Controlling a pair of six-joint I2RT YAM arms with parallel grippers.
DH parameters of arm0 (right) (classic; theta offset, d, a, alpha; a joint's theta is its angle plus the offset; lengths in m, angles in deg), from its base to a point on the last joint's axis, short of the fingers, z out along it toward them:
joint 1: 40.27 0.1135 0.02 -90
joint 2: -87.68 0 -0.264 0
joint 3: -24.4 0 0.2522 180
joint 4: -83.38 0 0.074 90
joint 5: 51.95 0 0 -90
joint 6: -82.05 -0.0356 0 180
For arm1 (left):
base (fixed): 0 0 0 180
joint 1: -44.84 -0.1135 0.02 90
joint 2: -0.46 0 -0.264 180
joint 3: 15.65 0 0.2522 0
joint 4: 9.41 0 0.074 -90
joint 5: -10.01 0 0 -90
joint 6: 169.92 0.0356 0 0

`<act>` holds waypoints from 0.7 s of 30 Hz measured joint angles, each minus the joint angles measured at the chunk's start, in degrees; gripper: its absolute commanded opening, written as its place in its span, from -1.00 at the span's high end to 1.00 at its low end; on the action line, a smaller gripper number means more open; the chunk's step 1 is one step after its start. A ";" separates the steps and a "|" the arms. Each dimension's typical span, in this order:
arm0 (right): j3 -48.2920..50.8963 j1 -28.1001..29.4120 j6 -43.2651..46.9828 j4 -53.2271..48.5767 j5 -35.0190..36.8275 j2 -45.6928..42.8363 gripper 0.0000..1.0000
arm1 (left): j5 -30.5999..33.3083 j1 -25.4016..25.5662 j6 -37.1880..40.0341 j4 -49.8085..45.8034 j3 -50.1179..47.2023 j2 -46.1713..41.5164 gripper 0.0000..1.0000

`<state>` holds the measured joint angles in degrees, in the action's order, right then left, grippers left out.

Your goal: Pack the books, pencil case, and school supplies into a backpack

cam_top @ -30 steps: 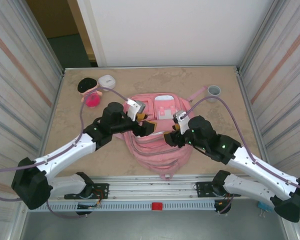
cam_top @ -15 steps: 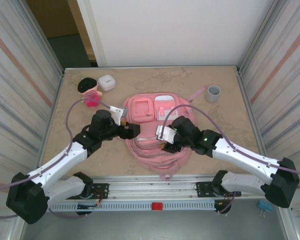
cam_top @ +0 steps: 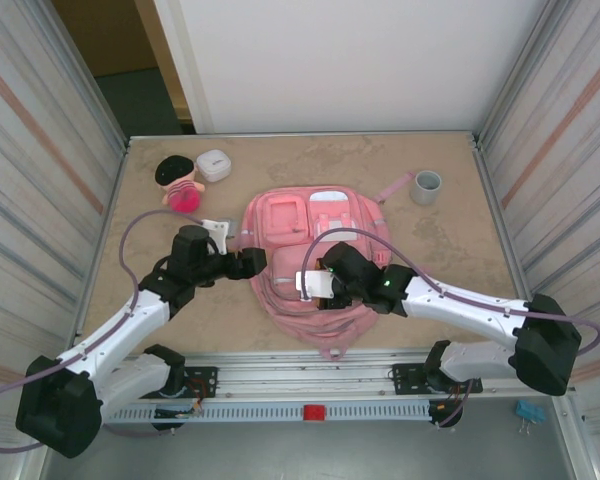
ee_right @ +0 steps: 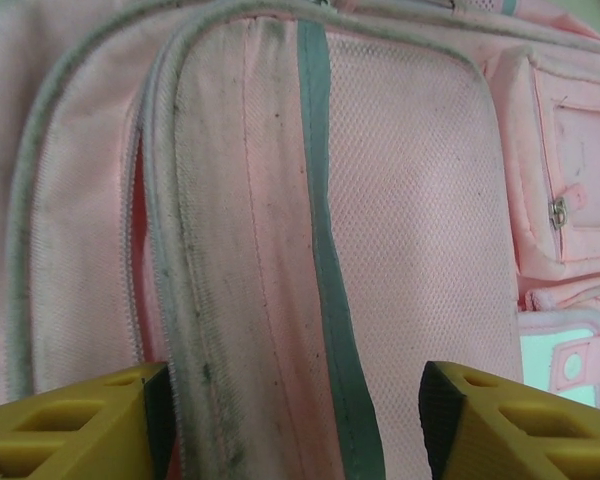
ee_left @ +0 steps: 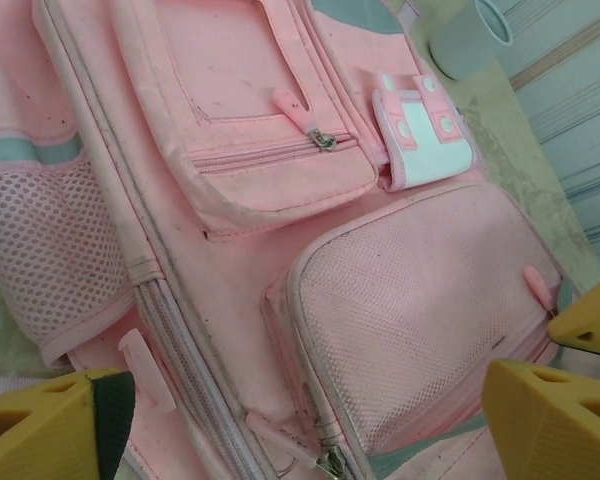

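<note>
Moved: the left arm has drawn back toward its base. The left tool (ee_left: 305,420) has slid off the pack's middle to its left edge, and the right tool (ee_right: 295,415) has swung in from the right side to the near middle.
Left tool: jaws wide, nothing between them.
Right tool: jaws moderately apart, with no fabric pinched as far as can be seen.
Under the right tool: the backpack (cam_top: 320,225) lies flat on the table (cam_top: 450,260), directly below and ahead of the fingers.
Ahead of the right tool: the main zip seam (ee_right: 135,250) runs straight on from just inside its left finger, slightly gaping.
Ahead of the left tool: the front pockets (ee_left: 270,150) lie forward, with the pack's side zip running away between the fingers.
Long axis: the backpack stretches away from the arm bases toward the far wall.
Nearer arm: probably the right, since it hangs over the seam while the left sits just beside the pack's edge.
Farther out: doll (cam_top: 180,185) and white box (cam_top: 213,165) beyond the left tool, grey cup (cam_top: 426,186) beyond the right.
</note>
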<state>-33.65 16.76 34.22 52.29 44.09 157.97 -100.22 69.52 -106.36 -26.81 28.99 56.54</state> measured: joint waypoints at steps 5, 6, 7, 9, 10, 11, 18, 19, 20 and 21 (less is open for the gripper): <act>1.60 0.00 2.10 2.01 0.87 0.35 -0.29 | -0.35 -0.26 -0.02 0.02 -0.70 -0.17 -0.79; 1.64 0.00 2.43 2.29 0.87 0.46 -0.27 | -0.37 -0.37 -0.04 0.07 -0.81 -0.17 -0.79; 1.64 0.00 2.71 2.67 0.85 0.66 -0.26 | -0.55 -0.37 -0.20 0.09 -0.81 -0.15 -0.79; 1.64 0.02 3.43 3.30 0.90 1.18 -0.18 | -0.87 -0.37 -0.46 0.48 -0.81 -0.15 -0.77; 1.64 0.02 3.65 3.74 1.16 1.60 -0.09 | -1.14 -0.37 -0.44 0.59 -0.83 -0.15 -0.73; 1.64 0.02 4.02 4.11 1.36 1.90 0.03 | -1.36 -0.37 -0.42 0.70 -0.85 -0.15 -0.70; 1.53 -0.20 5.79 4.44 1.07 2.40 0.93 | -4.50 -0.37 4.87 4.17 -2.71 -0.15 -0.55; 1.42 -0.59 5.97 3.82 0.24 1.81 0.98 | -5.05 -0.37 5.92 5.14 -3.30 -0.15 -0.53; 1.29 -1.38 5.95 3.30 -0.72 0.94 1.00 | -5.75 -0.37 7.39 6.40 -4.09 -0.15 -0.51; 1.05 -2.43 6.16 2.82 -1.84 -0.07 1.00 | -6.58 -0.37 8.83 7.37 -4.76 -0.15 -0.48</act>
<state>-32.60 14.34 40.39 55.11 42.26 157.90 -106.80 69.15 -97.53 -19.45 24.22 56.38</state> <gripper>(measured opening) 0.110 0.759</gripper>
